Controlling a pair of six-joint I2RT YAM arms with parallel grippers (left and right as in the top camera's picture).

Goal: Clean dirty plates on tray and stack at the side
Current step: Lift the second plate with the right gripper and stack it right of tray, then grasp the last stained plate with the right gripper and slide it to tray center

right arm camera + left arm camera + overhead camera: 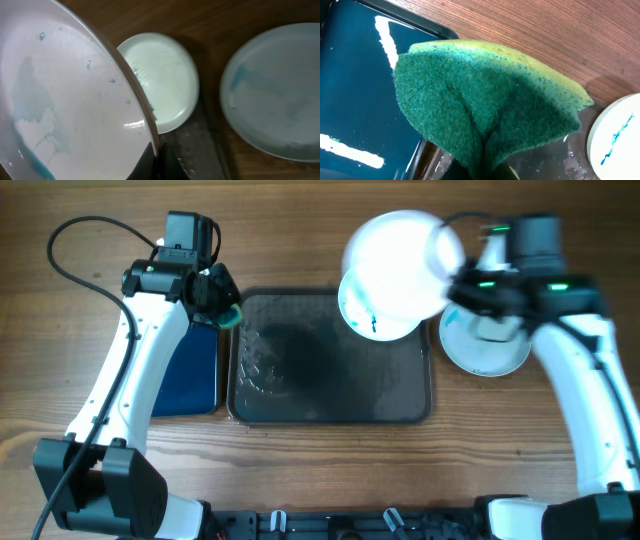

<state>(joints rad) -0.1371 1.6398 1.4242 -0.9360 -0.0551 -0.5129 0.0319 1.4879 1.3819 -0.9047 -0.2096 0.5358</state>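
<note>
My right gripper (452,283) (156,161) is shut on the rim of a white plate (398,260) (75,95), which it holds tilted above the far right corner of the dark grey tray (320,380) (200,145); faint blue traces show on the plate's face. Under it, a second plate (372,323) (162,80) with a blue smear lies on the tray. A third plate (488,348) (275,90) rests on the table right of the tray. My left gripper (228,313) (485,172) is shut on a folded green sponge (490,105) at the tray's far left edge.
A smaller black tray with a blue inside (190,370) (355,100) lies left of the grey tray, partly under my left arm. The grey tray's surface looks wet on its left half. Wooden table surrounds both trays.
</note>
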